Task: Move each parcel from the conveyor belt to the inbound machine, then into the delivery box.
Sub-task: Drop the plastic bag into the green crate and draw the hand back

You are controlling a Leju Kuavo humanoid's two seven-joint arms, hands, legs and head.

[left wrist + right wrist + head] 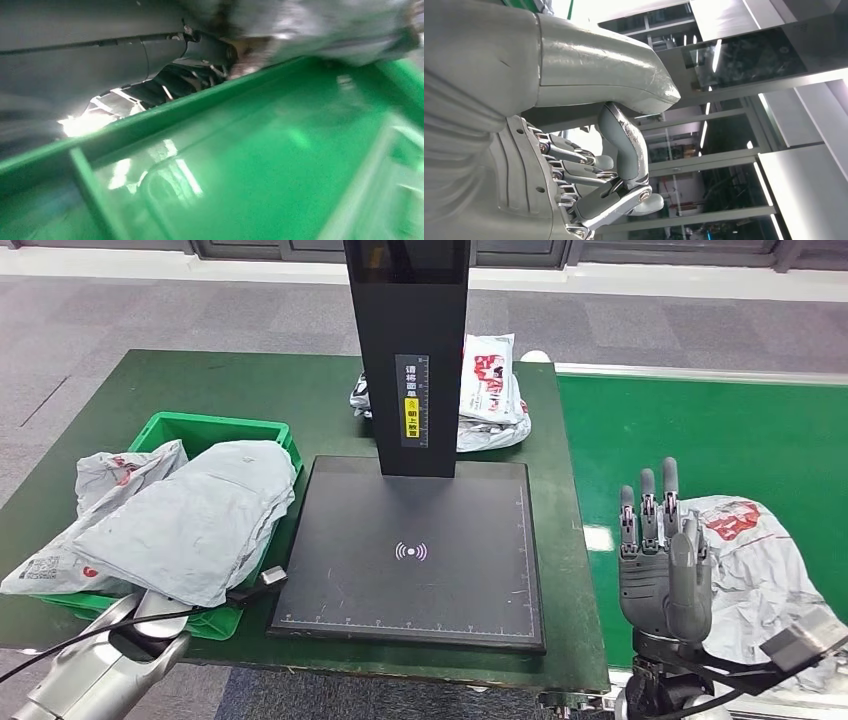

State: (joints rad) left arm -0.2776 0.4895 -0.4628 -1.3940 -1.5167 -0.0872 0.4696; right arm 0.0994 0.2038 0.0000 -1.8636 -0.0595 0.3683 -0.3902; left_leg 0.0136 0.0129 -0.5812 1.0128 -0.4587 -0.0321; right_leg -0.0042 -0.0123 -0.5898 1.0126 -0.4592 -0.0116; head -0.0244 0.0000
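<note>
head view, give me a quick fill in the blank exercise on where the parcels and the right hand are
1. The right hand is raised over the ____ conveyor belt, fingers pointing up and holding nothing.
2. The parcel beside that hand lies on the ____.
3. The grey parcels on the left are piled in a green ____.
4. The black scanner pad has ____ parcels on it.

Missing words: green; belt; box; no
</note>
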